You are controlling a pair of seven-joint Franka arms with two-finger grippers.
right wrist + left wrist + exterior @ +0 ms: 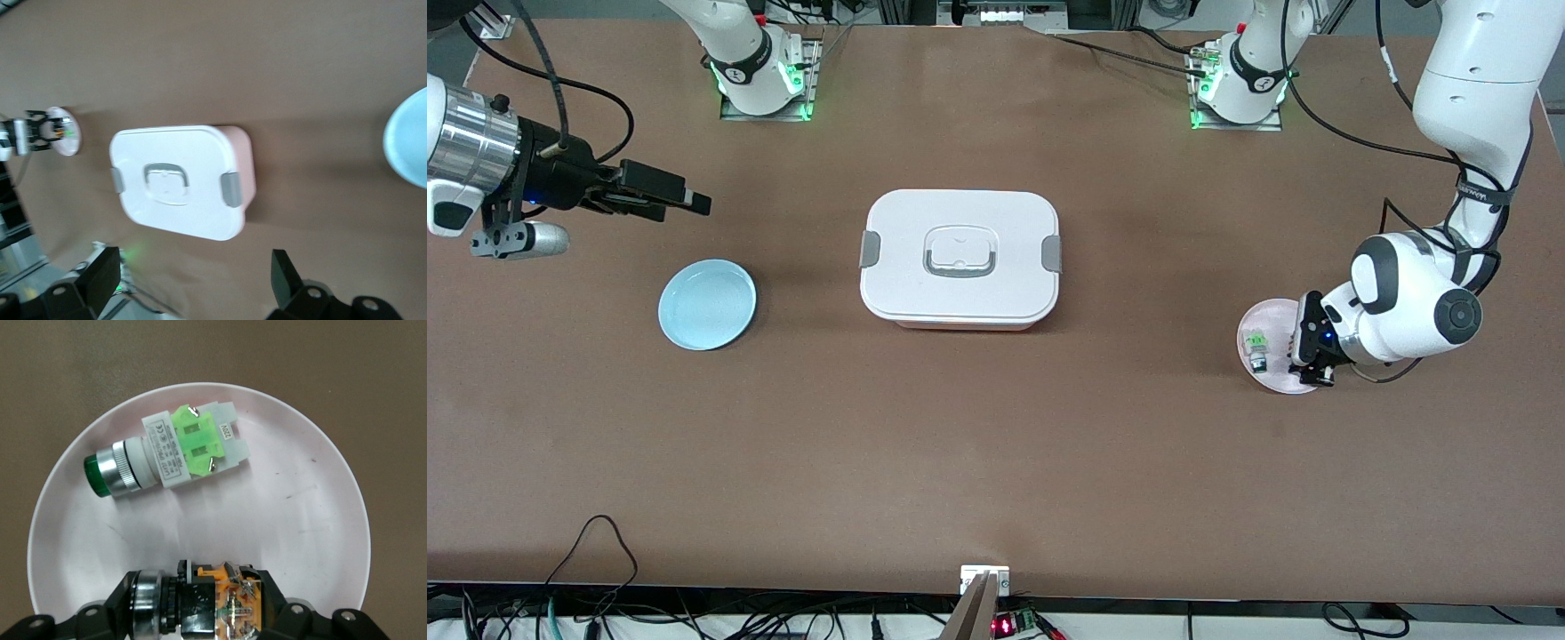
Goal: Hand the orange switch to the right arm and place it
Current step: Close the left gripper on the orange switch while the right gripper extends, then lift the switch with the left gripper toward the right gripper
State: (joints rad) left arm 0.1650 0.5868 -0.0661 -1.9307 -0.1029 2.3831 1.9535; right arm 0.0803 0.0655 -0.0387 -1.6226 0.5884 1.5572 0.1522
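Note:
The orange switch (230, 603), black-bodied with an orange block end, lies on the pink plate (313, 520) between the fingers of my left gripper (207, 608), which is shut on it at plate level. In the front view the left gripper (1312, 360) is down on the pink plate (1272, 320) and hides the switch. A green-and-white switch (167, 450) lies on the same plate, apart from it; it also shows in the front view (1256, 347). My right gripper (691, 201) is open and empty in the air near the right arm's end, above the table beside the blue plate (707, 304).
A white lidded lunchbox (960, 258) stands at the table's middle; it also shows in the right wrist view (180, 180). The blue plate's rim (410, 140) shows there too. Cables hang along the table's near edge.

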